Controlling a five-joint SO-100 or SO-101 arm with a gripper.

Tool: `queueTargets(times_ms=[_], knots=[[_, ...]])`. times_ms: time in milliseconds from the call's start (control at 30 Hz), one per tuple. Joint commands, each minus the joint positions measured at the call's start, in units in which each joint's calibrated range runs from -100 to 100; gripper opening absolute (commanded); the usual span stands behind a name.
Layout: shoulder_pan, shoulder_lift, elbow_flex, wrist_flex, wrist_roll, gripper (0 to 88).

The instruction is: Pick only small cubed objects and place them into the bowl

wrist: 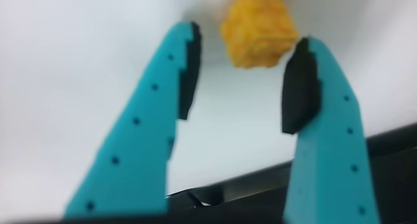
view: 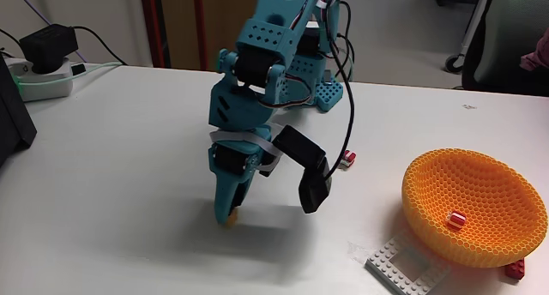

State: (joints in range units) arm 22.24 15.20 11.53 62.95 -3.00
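Small cubed objects lie in three places. One red-and-white striped cube [view: 456,218] rests inside the orange honeycomb bowl [view: 515,235], on its inner wall near the bottom. A second red-and-white striped cube [view: 346,159] sits on the white counter [view: 111,201], behind the arm and partly hidden by a black cable [view: 350,106]. The yellow-orange cube [wrist: 257,30] lies on the counter at the tips of the jaws; in the fixed view only a sliver of it [view: 232,217] shows beneath the lower teal finger.

The teal gripper [view: 270,205] points down at the counter with its jaws partly open and holding nothing. In the wrist view the gripper [wrist: 244,45] has a finger on each side of the yellow-orange cube, the right pad just beside it, the left pad apart from it; the picture is too blurred to tell whether the right pad touches.

A flat white studded plate [view: 399,265] lies partly under the bowl's near edge, and a flat red brick [view: 517,270] peeks out at the bowl's lower right.
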Motion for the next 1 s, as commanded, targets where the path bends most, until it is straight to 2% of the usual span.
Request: queueTargets(times_ms=[0, 200, 333, 467, 567, 667, 800, 967], knots=[[0.12, -0.14, -2.91, -1.18, 0.49, 10.1], [0.5, -0.14, -2.91, -1.79, 1.17, 0.0], [-0.06, -7.81, -2.23, 3.86, 1.17, 0.0], [-3.88, -24.01, -2.23, 10.99, 1.32, 0.0], [-13.58, -35.65, -2.72, 16.55, 0.78, 0.0], [-29.51, -41.52, -2.43, 19.67, -0.54, 0.0], [-47.31, -41.43, 1.81, 15.33, -1.9, 0.0], [-58.96, -36.51, 5.37, 8.81, -2.3, 0.0]])
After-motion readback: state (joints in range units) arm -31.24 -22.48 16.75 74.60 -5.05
